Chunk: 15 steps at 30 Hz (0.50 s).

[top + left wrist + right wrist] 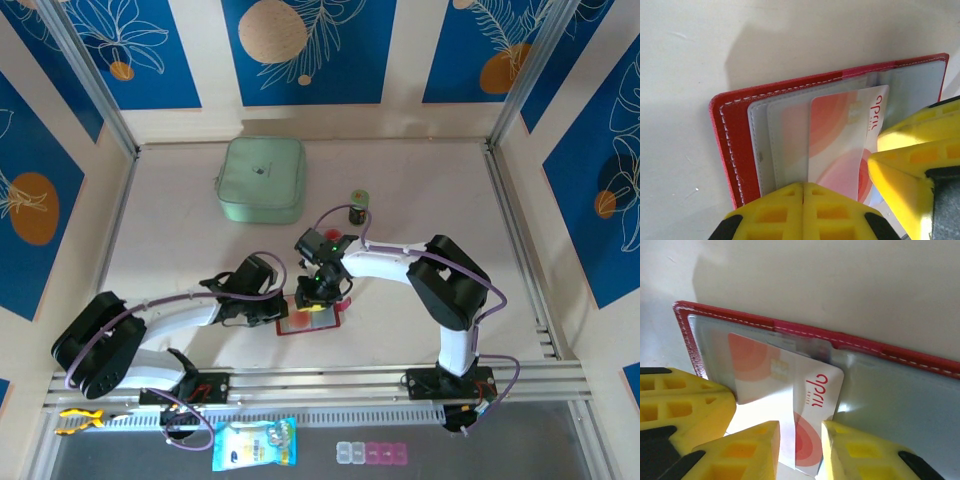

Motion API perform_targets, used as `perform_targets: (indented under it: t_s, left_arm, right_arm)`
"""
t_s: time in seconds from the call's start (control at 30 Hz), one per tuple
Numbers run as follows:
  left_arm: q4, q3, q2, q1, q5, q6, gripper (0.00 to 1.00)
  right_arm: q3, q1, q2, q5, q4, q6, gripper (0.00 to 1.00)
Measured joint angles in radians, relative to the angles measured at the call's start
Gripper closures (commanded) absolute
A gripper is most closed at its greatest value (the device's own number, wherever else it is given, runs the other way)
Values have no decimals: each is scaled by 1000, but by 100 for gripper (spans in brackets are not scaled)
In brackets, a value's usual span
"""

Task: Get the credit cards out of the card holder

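Card holder [310,322], a flat red rectangle like leather with white stitches round its edge, lies open on the smooth pale bench [420,180], near the front between the two arms. Its clear shiny pockets [890,405] hold a thin white credit card [840,140] with orange-red round shapes, sticking out at a slant. The left pincer [804,187] has its yellow tips pressed together on the holder, while the right pincer [800,427] has the card's end between its tips, and I cannot tell if they squeeze it.
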State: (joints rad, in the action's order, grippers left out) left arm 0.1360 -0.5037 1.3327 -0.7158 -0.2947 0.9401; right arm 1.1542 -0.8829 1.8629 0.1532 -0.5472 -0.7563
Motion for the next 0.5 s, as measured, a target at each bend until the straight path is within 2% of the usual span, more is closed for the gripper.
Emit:
perform_targets:
  t_s: [0.5]
  left_arm:
    - [0, 0, 2, 0, 0, 0, 100]
  right_arm:
    - [7, -8, 0, -15, -22, -3, 66]
